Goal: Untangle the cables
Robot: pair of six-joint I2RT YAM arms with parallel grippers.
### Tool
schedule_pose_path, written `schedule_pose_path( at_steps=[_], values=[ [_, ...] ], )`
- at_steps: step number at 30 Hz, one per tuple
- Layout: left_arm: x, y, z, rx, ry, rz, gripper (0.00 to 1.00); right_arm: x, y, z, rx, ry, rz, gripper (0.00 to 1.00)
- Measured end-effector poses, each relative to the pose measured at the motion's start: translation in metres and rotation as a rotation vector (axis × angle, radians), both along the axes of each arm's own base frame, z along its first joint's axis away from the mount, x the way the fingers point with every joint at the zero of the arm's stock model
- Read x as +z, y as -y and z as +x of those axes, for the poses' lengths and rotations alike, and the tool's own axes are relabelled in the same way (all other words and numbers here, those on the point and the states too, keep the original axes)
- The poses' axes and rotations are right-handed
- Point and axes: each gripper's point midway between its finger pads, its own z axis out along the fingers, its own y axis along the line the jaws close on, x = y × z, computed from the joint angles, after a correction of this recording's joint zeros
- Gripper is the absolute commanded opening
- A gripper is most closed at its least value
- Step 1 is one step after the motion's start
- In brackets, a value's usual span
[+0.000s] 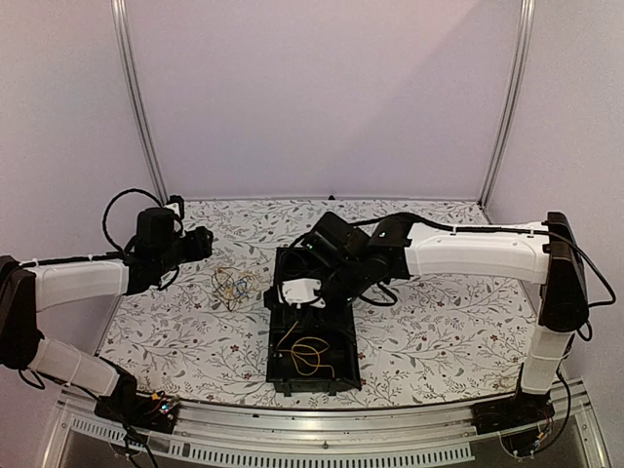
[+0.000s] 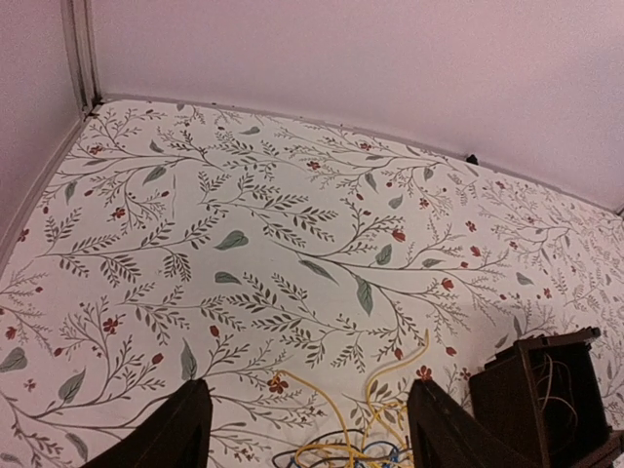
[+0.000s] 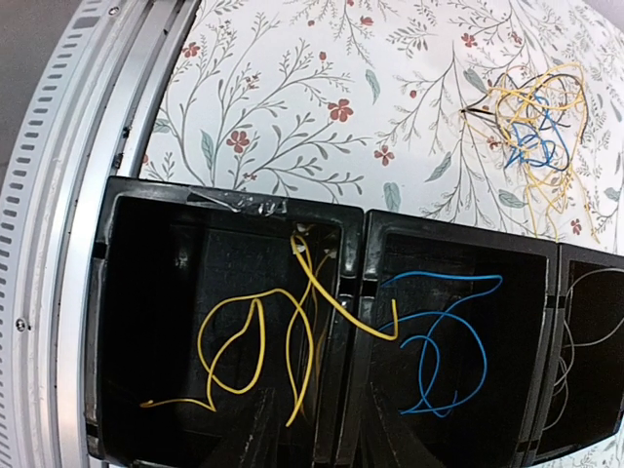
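Left gripper [image 2: 307, 439]: released, spread wide, nothing grasped. Directly between its fingers [image 2: 166, 434], low at the tips: a tangled bunch [image 2: 341, 444] of yellow and blue cables, lying on the flowered table [image 2: 244, 244]. Just outside one finger: a corner of the black tray [image 2: 531, 390].

Right gripper [image 3: 317, 439]: likewise released, held above the tray at a divider. Below the jaws to one side: a loose yellow cable [image 3: 244, 346], one end crossing into the next compartment. To the other side: a blue cable [image 3: 448, 351], coiled in the middle compartment. Further along: thin pale wires [image 3: 585, 331] in the third compartment. Farthest, well beyond the tray wall: the tangled bunch again.
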Motion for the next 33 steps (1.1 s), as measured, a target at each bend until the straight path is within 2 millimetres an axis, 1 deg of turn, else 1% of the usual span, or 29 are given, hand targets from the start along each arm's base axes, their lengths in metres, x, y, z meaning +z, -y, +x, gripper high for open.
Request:
schedule_pose_path(
  at_steps=[2,5,10,14,19,26,29,31,33],
  values=[
    [0.0,0.0,0.0,-0.002,0.0,-0.001,0.72,0.003,-0.002,0.005,0.01,0.038,0.005,0.34],
    [0.0,0.001,0.0,-0.003,-0.001,-0.001,0.72,0.001,-0.003,0.011,0.023,0.074,-0.004,0.34],
    [0.0,0.001,0.0,-0.003,0.0,-0.001,0.72,-0.001,-0.017,0.02,0.037,0.108,0.006,0.35],
    [0.0,0.001,0.0,-0.003,-0.001,-0.001,0.72,-0.003,-0.026,0.024,0.052,0.119,0.011,0.35],
    [-0.001,0.001,0.0,-0.005,-0.002,-0.002,0.72,-0.011,-0.03,0.024,0.079,0.107,-0.004,0.35],
    [-0.013,-0.001,-0.006,-0.004,-0.026,0.003,0.72,-0.028,-0.029,0.016,0.112,0.052,-0.051,0.34],
    [-0.013,-0.001,-0.007,-0.004,-0.026,0.003,0.72,-0.038,-0.028,0.014,0.12,0.032,-0.076,0.27],
    [-0.012,-0.001,-0.007,-0.003,-0.025,0.0,0.72,-0.037,-0.029,0.015,0.12,0.032,-0.073,0.18],
    [-0.011,-0.001,-0.007,-0.002,-0.022,-0.004,0.71,-0.036,-0.03,0.014,0.123,0.028,-0.071,0.06]
  ],
)
